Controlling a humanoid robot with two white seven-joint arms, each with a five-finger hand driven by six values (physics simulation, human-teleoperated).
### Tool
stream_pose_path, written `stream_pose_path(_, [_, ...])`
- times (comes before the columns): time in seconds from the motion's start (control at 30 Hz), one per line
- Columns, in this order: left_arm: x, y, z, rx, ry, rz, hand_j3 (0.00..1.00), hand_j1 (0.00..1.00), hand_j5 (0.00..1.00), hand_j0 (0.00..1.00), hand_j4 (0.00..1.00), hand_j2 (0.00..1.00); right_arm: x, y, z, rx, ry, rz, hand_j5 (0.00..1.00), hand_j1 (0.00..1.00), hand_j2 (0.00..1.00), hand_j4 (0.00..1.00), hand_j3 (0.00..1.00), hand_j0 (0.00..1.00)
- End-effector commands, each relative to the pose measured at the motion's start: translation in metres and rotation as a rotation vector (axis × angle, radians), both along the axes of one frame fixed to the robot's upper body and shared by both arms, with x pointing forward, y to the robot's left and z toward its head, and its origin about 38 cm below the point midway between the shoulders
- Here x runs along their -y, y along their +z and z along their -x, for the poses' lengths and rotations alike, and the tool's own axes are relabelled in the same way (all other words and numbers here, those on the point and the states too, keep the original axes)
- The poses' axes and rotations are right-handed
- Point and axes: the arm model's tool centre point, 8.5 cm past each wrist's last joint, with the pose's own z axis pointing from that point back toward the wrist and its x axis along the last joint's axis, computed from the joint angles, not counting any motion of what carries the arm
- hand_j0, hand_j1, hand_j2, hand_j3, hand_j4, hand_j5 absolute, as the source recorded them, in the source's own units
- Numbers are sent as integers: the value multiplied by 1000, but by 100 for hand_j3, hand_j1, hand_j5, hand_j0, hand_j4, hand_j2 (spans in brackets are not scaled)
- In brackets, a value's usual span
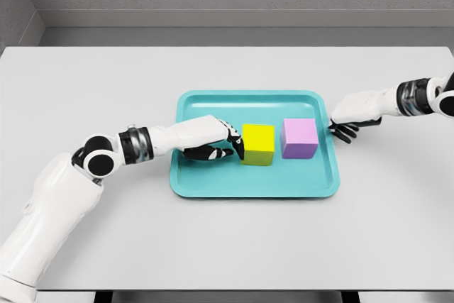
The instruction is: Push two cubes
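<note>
Grey walls are closing in the back of the scene, and a pale grey table (227,246) is filling most of the head view. Sitting near its middle is a turquoise tray (213,184) with a raised rim.

Coming in from the lower left, the left arm is stretching across the table and over the tray's left rim. The left hand (213,141) is lying inside the tray with its fingers extended and relaxed, holding nothing; the dark fingertips (237,143) are resting against the left face of the yellow cube (258,144) (or so close that no gap is showing).

That yellow cube is standing upright on the tray floor, about at the tray's centre. Just beside it to the right, with a narrow gap between them, the pink cube (299,138) is sitting upright as well, slightly farther back on the tray.

Further right, the right arm is reaching in from the right edge. The right hand (352,117) is hovering at the tray's right rim, fingers loosely bent and gripping nothing, with the dark fingertips (343,131) near the rim and apart from the pink cube.
</note>
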Motion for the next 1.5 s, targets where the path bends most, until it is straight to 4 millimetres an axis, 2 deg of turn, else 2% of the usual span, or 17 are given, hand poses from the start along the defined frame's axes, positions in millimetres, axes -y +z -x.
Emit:
stream_pose_path(0.0, [4, -8, 3, 28, -32, -65, 49, 49, 49, 49, 49, 49, 4, -1, -2, 13, -6, 25, 13, 13, 13, 13, 13, 13])
stream_pose_path(0.1, [4, -8, 3, 27, -31, -65, 49, 49, 49, 49, 49, 49, 2, 0, -2, 16, -1, 23, 12, 12, 12, 12, 12, 12])
stream_pose_path(0.2, [8, -8, 0, 22, -29, -60, 49, 49, 49, 49, 49, 49, -15, 0, -3, 17, 31, 9, 11, 11, 11, 11, 11, 11])
stream_pose_path(0.43, [8, -8, -1, 22, -29, -59, 49, 49, 49, 49, 49, 49, -32, 5, -3, 30, 73, -5, 11, 11, 11, 11, 11, 11])
stream_pose_path(0.97, [10, -8, 0, 23, -32, -58, 49, 49, 49, 49, 49, 49, -51, 5, -2, 33, 115, -26, 11, 11, 11, 11, 11, 11])
stream_pose_path(1.47, [7, -8, -1, 24, -28, -62, 49, 49, 49, 49, 49, 49, -42, 6, -2, 34, 97, -17, 12, 12, 12, 12, 12, 12])
